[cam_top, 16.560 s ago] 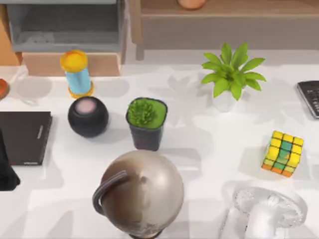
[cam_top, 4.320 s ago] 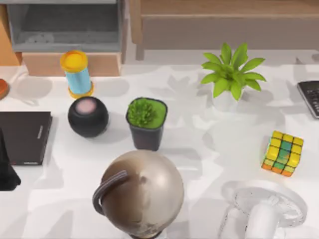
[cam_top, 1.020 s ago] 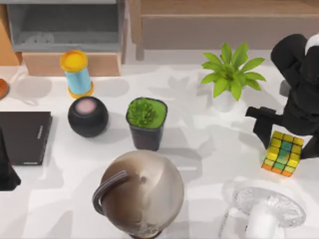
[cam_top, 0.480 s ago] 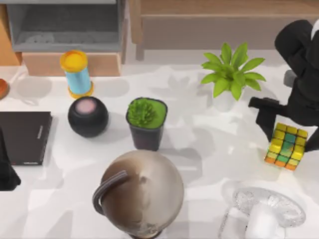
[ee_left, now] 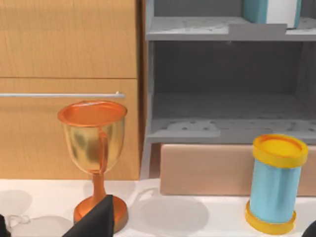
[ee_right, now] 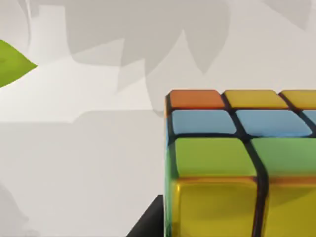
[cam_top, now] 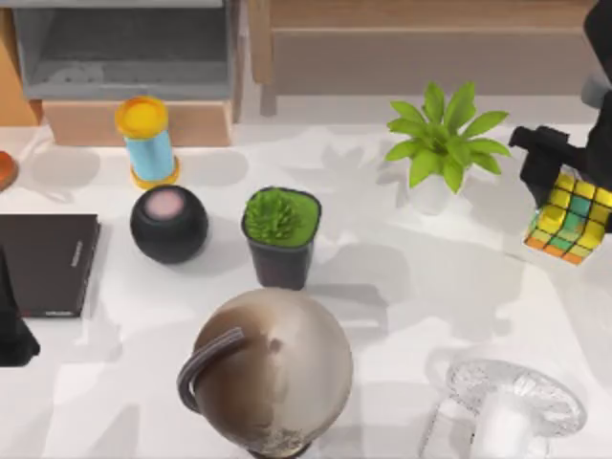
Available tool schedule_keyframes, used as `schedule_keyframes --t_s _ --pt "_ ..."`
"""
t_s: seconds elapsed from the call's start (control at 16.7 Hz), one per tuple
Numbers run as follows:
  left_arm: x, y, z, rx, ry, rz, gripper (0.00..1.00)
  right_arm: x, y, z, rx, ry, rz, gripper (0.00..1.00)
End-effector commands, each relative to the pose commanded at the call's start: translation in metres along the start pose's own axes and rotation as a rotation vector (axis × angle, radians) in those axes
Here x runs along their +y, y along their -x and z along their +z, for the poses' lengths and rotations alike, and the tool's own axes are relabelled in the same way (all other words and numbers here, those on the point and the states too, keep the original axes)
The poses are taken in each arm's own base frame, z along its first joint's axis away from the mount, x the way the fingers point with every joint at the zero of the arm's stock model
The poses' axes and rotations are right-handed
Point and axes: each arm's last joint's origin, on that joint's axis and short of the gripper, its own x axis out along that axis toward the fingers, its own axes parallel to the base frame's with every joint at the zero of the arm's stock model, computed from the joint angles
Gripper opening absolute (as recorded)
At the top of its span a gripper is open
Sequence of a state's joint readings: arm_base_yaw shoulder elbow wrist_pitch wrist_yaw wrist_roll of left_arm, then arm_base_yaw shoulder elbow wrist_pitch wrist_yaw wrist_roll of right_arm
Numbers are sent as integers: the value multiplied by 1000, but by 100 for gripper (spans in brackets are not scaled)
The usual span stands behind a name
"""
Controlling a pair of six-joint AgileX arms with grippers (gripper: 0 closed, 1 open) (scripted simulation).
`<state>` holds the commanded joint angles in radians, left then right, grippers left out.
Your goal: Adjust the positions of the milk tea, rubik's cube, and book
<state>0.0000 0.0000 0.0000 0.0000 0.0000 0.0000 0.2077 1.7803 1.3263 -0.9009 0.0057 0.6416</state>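
The rubik's cube (cam_top: 572, 217) hangs above the table at the right edge, behind where its shadow falls, with my right gripper (cam_top: 578, 197) shut on it. One black finger (cam_top: 537, 155) shows at the cube's left side. The right wrist view has the cube (ee_right: 237, 163) close up, with orange, blue, green and yellow squares. The milk tea (cam_top: 146, 142) stands upright at the back left, in front of the grey shelf unit (cam_top: 124, 48); the left wrist view shows the milk tea (ee_left: 275, 185) too. The teal and white book (ee_left: 271, 10) stands on an upper shelf. My left arm (cam_top: 11, 320) is parked at the left edge.
A black speaker (cam_top: 169, 224), a dark pot of grass (cam_top: 280, 234) and a large globe (cam_top: 273, 368) fill the middle. A leafy plant (cam_top: 443, 143) stands left of the cube, a white fan (cam_top: 512, 406) at front right. A thin black book (cam_top: 46, 263) lies left; a goblet (ee_left: 94, 148) stands by the cabinet.
My right arm came in from the right, shut on the rubik's cube and lifted it off the table, carrying it toward the back right. Nothing else moved.
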Motion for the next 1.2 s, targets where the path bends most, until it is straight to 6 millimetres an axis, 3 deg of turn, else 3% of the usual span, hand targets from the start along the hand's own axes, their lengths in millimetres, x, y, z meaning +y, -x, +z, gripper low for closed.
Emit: schedule_keyframes --t_s 0.18,0.36,0.54,0.66,0.9,1.2 --pt "0 0 0 0 0 0 100 -24 39 39 -264 -15 143 0" --pt "0 0 0 0 0 0 100 -57 93 74 -631 18 264 0" --pt "0 0 0 0 0 0 100 -89 148 91 -1000 126 305 0" --pt "0 0 0 0 0 0 100 -101 173 97 -1177 223 292 0" --pt "0 0 0 0 0 0 100 -108 187 109 -1337 373 257 0" --pt "0 0 0 0 0 0 100 -107 187 110 -1345 385 259 0"
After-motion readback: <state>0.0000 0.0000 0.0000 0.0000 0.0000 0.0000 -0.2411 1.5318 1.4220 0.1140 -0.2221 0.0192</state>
